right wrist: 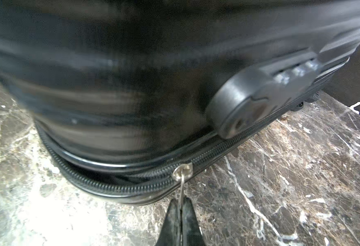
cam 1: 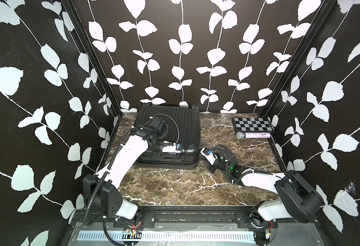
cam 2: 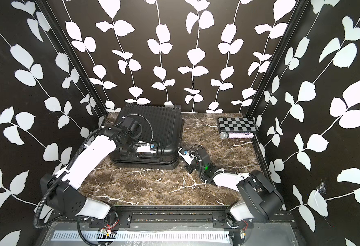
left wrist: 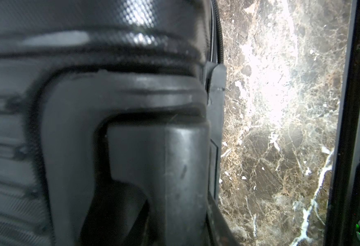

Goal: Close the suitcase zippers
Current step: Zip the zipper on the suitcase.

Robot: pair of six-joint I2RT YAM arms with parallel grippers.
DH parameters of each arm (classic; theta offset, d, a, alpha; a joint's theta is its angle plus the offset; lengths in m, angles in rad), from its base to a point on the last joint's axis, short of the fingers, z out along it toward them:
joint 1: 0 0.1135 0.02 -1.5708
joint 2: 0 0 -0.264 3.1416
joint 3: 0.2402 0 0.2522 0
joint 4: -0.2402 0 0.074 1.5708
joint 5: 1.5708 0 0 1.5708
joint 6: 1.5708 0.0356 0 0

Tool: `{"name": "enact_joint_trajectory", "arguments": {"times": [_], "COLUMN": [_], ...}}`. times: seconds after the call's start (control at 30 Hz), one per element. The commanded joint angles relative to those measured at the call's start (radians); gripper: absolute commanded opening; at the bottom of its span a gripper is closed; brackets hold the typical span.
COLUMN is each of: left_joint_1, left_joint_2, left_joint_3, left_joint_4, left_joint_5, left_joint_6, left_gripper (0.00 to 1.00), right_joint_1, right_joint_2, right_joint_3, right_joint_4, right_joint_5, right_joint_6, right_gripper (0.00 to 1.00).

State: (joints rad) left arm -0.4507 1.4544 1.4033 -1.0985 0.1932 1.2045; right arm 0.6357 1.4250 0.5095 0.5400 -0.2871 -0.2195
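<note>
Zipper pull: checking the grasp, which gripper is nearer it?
Right. The right gripper pinches the pull in its fingers; the left gripper is over the suitcase top, apart.

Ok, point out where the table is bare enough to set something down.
Widest: the front strip of table between the suitcase and the front rail. Smaller: between the suitcase and the checkerboard and microphone. Crowded: the suitcase's near right corner, where the right gripper pinches the zipper pull.

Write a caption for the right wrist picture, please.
The right pincer pinches the zipper pull on the suitcase rim; the seam gapes beside it.
</note>
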Motion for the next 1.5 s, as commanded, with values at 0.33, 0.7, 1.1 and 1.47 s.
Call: {"name": "enact_joint_trajectory", "arguments": {"times": [0.33, 0.7, 1.1, 1.47], "left_joint_1": [-0.004, -0.006, -0.008, -0.014], "left_joint_2": [-0.065, -0.069, -0.070, -0.070], "left_joint_3": [0.033, 0.031, 0.031, 0.032], "left_joint_4": [0.043, 0.040, 0.035, 0.051], "left_joint_5": [0.051, 0.045, 0.041, 0.035], "left_joint_6": [-0.017, -0.016, -0.014, -0.025], "left_gripper": [0.03, 0.03, 0.03, 0.03], "right_joint_1": [0.010, 0.010, 0.010, 0.009], "right_joint_2": [0.053, 0.081, 0.081, 0.050], "right_joint_3": [0.052, 0.070, 0.087, 0.082], "right_joint_4": [0.083, 0.113, 0.115, 0.095], "right_joint_5": [-0.069, -0.086, -0.069, -0.052], "right_joint_6": [0.052, 0.068, 0.066, 0.066], "right_gripper": [0.00, 0.09, 0.17, 0.00]}}
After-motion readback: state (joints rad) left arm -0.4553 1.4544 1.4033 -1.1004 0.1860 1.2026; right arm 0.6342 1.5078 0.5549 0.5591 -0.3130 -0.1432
